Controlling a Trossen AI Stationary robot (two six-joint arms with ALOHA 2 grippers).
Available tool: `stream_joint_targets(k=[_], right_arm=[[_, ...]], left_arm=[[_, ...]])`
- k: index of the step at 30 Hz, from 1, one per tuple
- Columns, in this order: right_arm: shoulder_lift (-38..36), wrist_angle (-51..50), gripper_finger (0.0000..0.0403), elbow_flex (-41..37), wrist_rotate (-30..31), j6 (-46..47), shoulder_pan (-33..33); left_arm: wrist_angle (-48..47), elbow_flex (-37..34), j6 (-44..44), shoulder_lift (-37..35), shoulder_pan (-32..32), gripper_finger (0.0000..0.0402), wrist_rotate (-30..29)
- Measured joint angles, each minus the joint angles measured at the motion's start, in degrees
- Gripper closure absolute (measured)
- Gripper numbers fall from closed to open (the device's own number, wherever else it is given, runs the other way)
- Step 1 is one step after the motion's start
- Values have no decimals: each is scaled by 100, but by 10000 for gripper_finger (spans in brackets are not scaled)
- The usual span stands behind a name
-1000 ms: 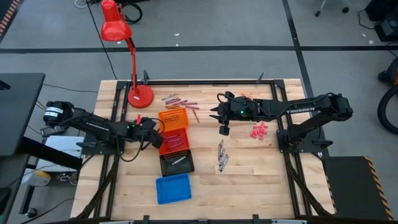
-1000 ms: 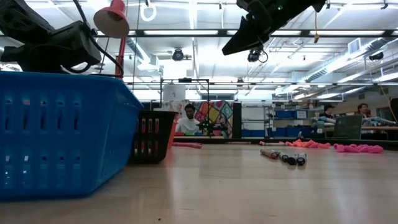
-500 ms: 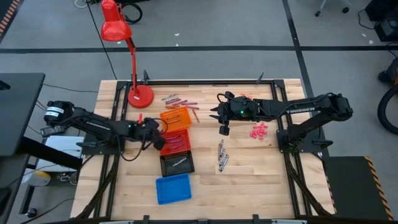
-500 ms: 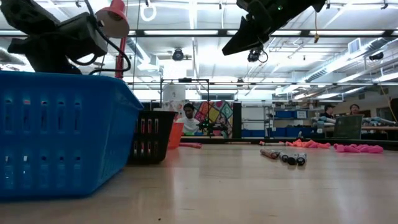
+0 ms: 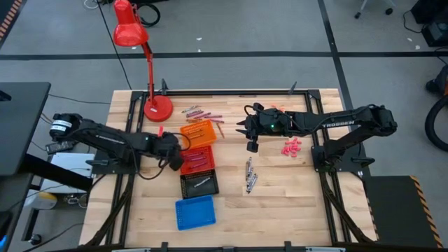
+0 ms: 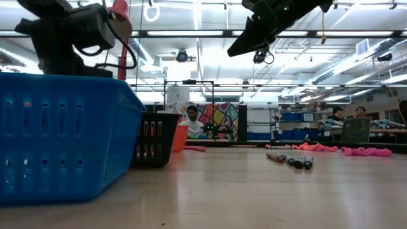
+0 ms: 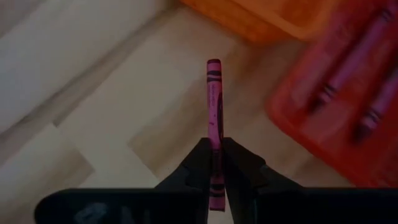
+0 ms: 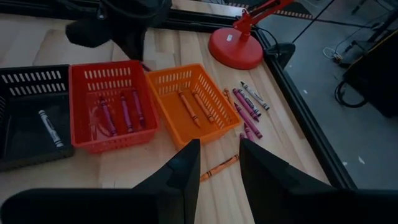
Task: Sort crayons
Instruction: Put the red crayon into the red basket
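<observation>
The left claw (image 7: 214, 163) is pinching a maroon crayon (image 7: 214, 118), hovering just beside the red tray (image 7: 339, 106). The right claw (image 8: 219, 163) is waiting spread above the tabletop (image 5: 280, 189).

four trays (image 5: 197, 152) can be counted in a line on the table: one orange tray (image 8: 188, 102), one red tray (image 8: 111, 106), one black tray (image 8: 34, 115) and one blue tray (image 5: 194, 211). two orange crayons (image 8: 195, 107) are seen lying in the orange one, three maroon crayons (image 8: 122, 114) in the red one, and a single white crayon (image 8: 47, 127) in the black one. one loose orange crayon (image 8: 219, 167) is seen on the wood just beside the orange tray, and roughly five or six more crayons (image 8: 247, 107) are bunched near the one red desk lamp (image 5: 138, 50), exact count hard to tell. one maroon crayon (image 7: 214, 126) is gripped in the left gripper (image 7: 214, 163). two arms are counted.
</observation>
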Motion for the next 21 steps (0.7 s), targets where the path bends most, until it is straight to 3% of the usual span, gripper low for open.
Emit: stream_joint_targets(k=[4,11,16,21], right_arm=[[0,-2,287,0,0,-1,2],[0,-60,287,0,0,-1,2],[0,-94,287,0,0,-5,0],[0,-92,287,0,0,-5,0]], left_arm=[[-533,393,153,0,-2,363,319],[-1922,1260,132,-2,-39,363,185],[-1741,1622,394,-2,-327,363,-12],[-832,1641,961,-1,-837,363,6]])
